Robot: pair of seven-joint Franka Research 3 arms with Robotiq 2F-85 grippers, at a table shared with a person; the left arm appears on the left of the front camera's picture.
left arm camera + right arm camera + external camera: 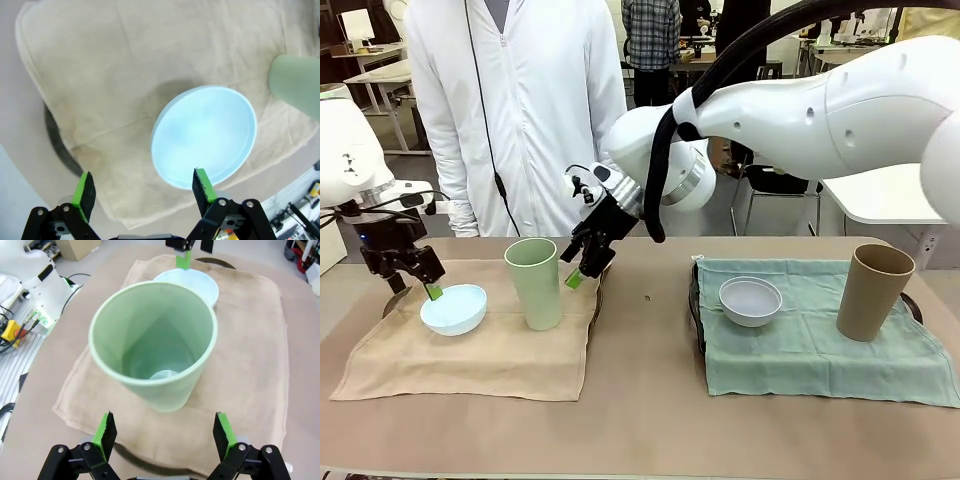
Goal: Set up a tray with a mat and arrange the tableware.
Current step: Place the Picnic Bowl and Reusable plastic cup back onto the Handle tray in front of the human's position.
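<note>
A pale blue bowl rests on the beige mat. My left gripper hovers just above its left rim, open and holding nothing, one green pad beside the rim. A pale green tumbler stands upright on the same mat. My right gripper is open just to its right, apart from it. On the teal mat sit a greyish white bowl and a brown tumbler.
Dark tray rims show under both mats. A person in a white coat stands at the far side. The right arm reaches across the middle above the table. My left gripper shows beyond the blue bowl.
</note>
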